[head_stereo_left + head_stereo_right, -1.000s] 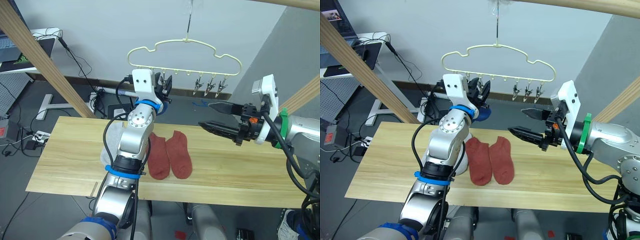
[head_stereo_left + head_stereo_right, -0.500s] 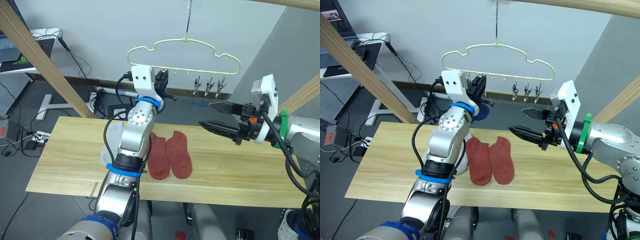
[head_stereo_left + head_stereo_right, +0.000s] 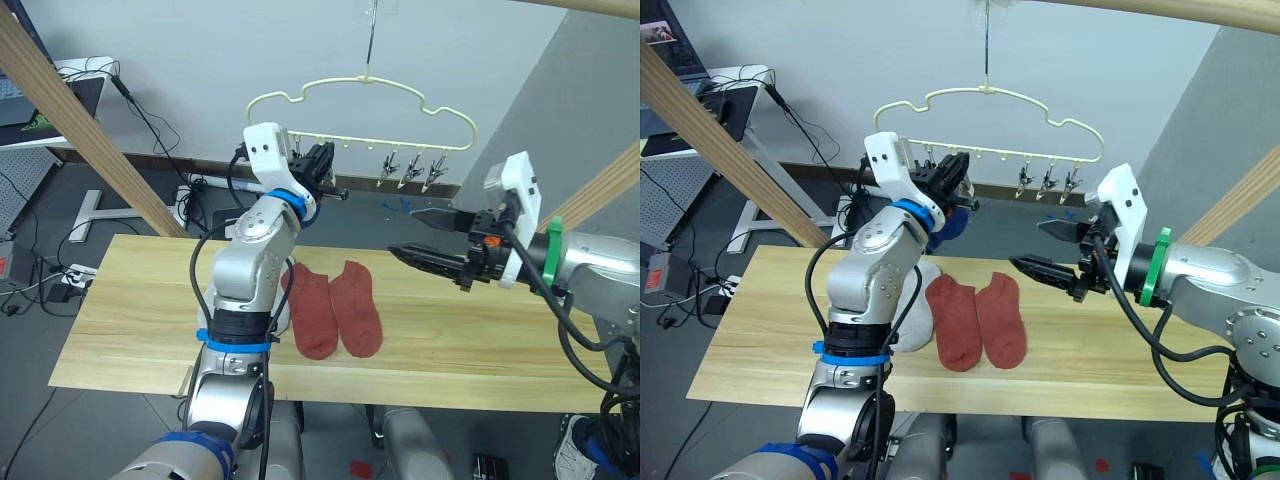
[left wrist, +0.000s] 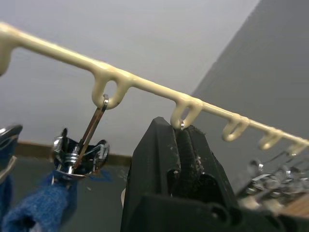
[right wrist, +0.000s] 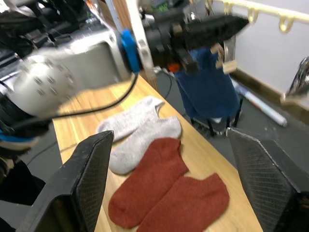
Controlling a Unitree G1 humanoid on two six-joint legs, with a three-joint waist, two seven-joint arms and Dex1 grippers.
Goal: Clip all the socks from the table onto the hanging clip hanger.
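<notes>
Table (image 3: pixel 120 330) carries two red socks (image 3: pixel 338 308) and two grey socks (image 5: pixel 137 129); blue socks (image 5: pixel 208 82) hang from the hanger (image 3: pixel 362 100). Left gripper (image 3: pixel 322 170), fingers pressed together, has turned since earlier. Right gripper (image 3: pixel 418 235) hovers, fingers spread.

Two rust red socks (image 3: pixel 338 309) lie on the pale wood-grain surface (image 3: pixel 130 320) beside two light grey socks (image 5: pixel 137 126). A blue sock (image 5: pixel 208 84) hangs from the pale-yellow clip hanger (image 3: pixel 360 100) with silver metal clips (image 3: pixel 405 170).
</notes>
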